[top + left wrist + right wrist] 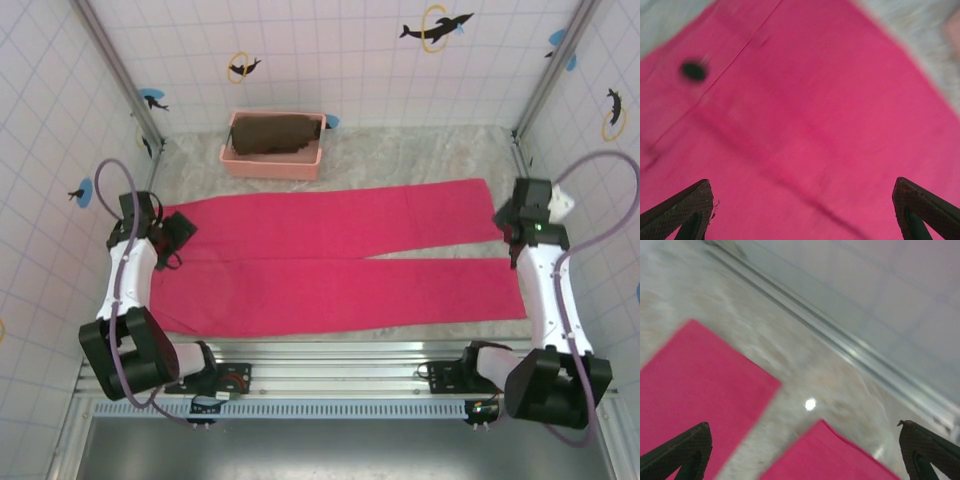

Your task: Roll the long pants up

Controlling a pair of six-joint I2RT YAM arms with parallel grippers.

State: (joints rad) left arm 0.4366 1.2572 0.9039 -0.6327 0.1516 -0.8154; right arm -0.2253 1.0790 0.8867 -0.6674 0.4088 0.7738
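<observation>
Surface: marbled grey-white tabletop (420, 150) inside a booth of white tiled walls (330, 60) with dolphin stickers; metal rail along the near edge.
Long pants: bright magenta-pink soft fabric trousers (340, 265), spread flat across the middle of the surface, waist end at left, both legs running to the right.
Legs: side by side, touching along most of their length, parting into a narrow wedge of bare surface toward the right ends; near leg reaches a bit further right than far leg.
Basket: pink rectangular plastic basket (272, 168) at the back of the surface, just beyond the far leg, not touching the fabric.
Basket contents: dark brown crumpled cloth (272, 135) inside.
Left pincer: (178, 240) over the waist end; wrist view shows it (800, 185) released, fingertips spread wide above the pink fabric (805, 125), nothing gripped.
Fabric detail: seam line and a dark round spot (693, 71) at upper left of the left wrist view, too blurred to identify.
Right pincer: (515, 225) at the right end of the far leg; wrist view shows it (802, 427) released, fingertips wide apart, nothing between them.
Right wrist view: two leg ends (695, 385) with bare surface (805, 370) between, metal frame rail (840, 340) and wall behind.
</observation>
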